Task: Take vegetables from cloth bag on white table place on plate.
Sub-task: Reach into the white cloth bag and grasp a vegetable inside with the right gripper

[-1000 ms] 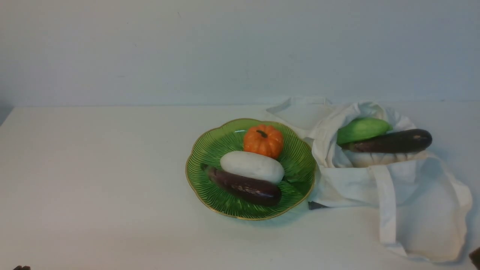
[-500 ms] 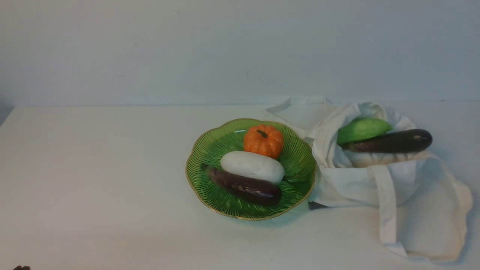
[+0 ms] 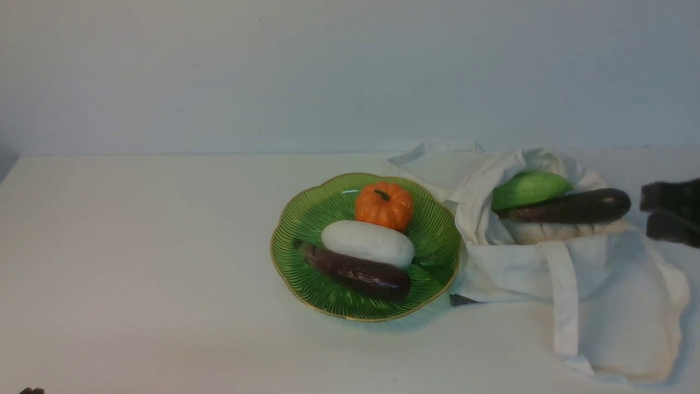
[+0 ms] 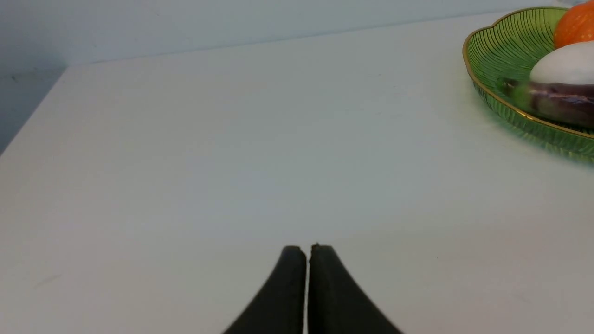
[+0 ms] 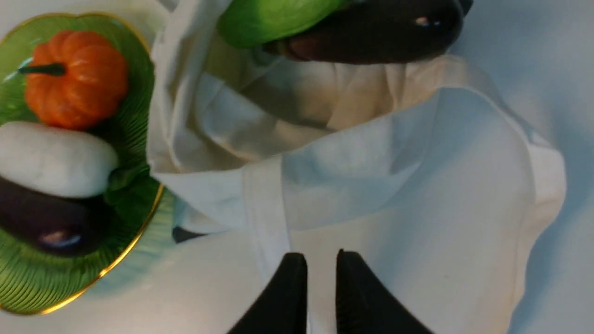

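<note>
The green plate (image 3: 295,219) holds an orange pumpkin (image 3: 384,205), a white oblong vegetable (image 3: 367,242) and a dark purple eggplant (image 3: 358,273). To its right the cloth bag (image 3: 508,268) lies crumpled, with a green gourd (image 3: 528,189) and a second eggplant (image 3: 569,207) resting in its mouth. My right gripper (image 3: 651,212) hovers just right of that eggplant's tip, its jaws slightly apart and empty; its wrist view shows it (image 5: 321,257) over the bag's fabric (image 5: 371,162). My left gripper (image 4: 307,248) is shut and empty over bare white table (image 4: 185,162), left of the plate (image 4: 492,37).
The bag's strap handles (image 3: 563,306) trail toward the table's front and behind the plate. A small dark thing (image 3: 462,299) pokes out under the bag's lower corner. A pale wall rises behind the table's far edge.
My right gripper left the bottom right corner of the front view and has come back in at the right edge, level with the bag's eggplant. Nothing else has moved.
</note>
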Motion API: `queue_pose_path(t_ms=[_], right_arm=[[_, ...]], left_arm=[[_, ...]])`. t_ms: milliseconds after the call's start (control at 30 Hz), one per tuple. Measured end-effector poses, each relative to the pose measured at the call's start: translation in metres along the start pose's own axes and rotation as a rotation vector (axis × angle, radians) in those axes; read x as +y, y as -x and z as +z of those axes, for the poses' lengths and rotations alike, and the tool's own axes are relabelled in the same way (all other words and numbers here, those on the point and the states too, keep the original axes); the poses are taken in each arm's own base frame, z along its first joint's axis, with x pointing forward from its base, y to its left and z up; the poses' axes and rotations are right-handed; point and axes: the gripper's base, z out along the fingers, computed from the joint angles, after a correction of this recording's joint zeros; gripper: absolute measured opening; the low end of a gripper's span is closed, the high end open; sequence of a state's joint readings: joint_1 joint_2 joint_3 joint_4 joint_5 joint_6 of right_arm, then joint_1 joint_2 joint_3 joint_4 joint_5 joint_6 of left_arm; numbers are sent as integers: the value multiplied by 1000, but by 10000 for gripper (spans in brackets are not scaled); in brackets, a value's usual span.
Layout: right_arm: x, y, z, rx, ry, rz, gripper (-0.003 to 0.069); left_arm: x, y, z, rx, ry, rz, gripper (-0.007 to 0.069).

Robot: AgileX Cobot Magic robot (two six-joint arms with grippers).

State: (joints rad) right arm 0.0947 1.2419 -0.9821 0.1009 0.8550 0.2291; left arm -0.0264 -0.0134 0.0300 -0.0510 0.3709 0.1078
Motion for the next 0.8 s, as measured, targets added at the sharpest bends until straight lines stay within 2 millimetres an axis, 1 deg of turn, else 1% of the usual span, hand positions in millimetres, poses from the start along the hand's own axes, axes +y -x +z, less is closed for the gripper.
queue_pose_path(t_ms=[67,100,167,200,233,300,333,367,467,533,600,700,800], right_arm=[[0,16,20,25,-44,-9,161],[1,24,25,24,-61,-19,195],[0,35,43,42,-99,-36,272],[0,36,42,36,-101,-40,272],[-1,43,56,49,-126,-52,331],[-2,50,72,54,-151,-59,416],[-3,54,82,53,-164,-58,472],[-3,56,89,50,-175,-59,509],[-7,61,110,35,-215,-72,587],[-10,64,122,29,-242,-69,613],[-12,65,134,31,-262,-75,620],[-14,65,148,33,-273,-94,617],[-15,63,160,36,-269,-105,598]], left_arm=[[0,0,0,0,0,0,-5],[0,0,0,0,0,0,-5],[0,0,0,0,0,0,-5],[0,0,0,0,0,0,-5],[0,0,0,0,0,0,-5],[0,0,0,0,0,0,-5],[0,0,0,0,0,0,-5],[0,0,0,0,0,0,-5],[0,0,0,0,0,0,-5],[0,0,0,0,0,0,-5],[0,0,0,0,0,0,-5],[0,0,0,0,0,0,-5],[0,0,0,0,0,0,-5]])
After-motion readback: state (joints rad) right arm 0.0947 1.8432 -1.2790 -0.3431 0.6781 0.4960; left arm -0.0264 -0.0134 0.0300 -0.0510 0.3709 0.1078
